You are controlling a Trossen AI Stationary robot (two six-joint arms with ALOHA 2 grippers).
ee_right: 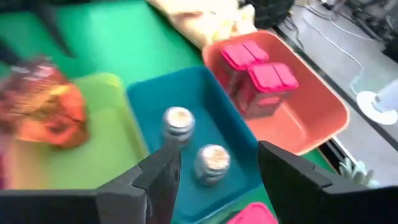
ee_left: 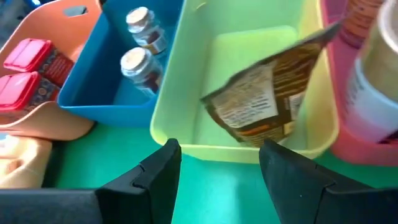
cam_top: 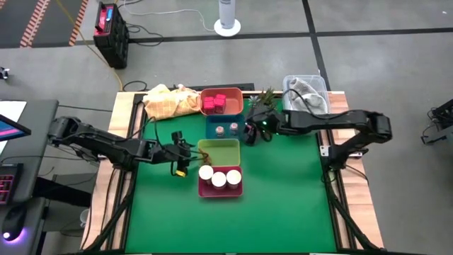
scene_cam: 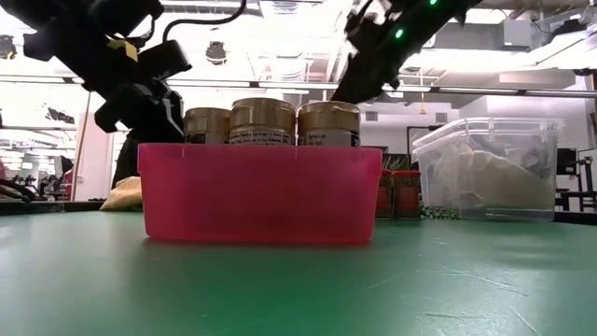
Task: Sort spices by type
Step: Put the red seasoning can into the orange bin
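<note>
Left wrist view: pouch [ee_left: 267, 99] in the green tray [ee_left: 180, 87] looks light, floppy, crinkly; pinch its top edge. Both claws [ee_left: 217, 163] [ee_right: 217, 165] gape empty.

A bench [cam_top: 283, 205] covered with a green mat fills the middle of the overhead view. Four small trays sit in a cluster near its centre: an orange tray [cam_top: 236, 98] at the back, a blue tray [cam_top: 211, 129] just in front of it, a yellow-green tray [cam_top: 233, 146] next, and a magenta tray [cam_top: 221, 190] nearest the front. A crumpled yellow cloth [cam_top: 168, 101] lies at the back left, beside the orange tray. A small green plant [cam_top: 265, 98] stands to the right of the trays. A clear plastic bin [cam_top: 306, 92] holding pale crumpled material sits at the back right corner. Beyond the bench, a white fan base [cam_top: 227, 27] and a black-and-red case [cam_top: 110, 32] rest on the grey floor.
</note>
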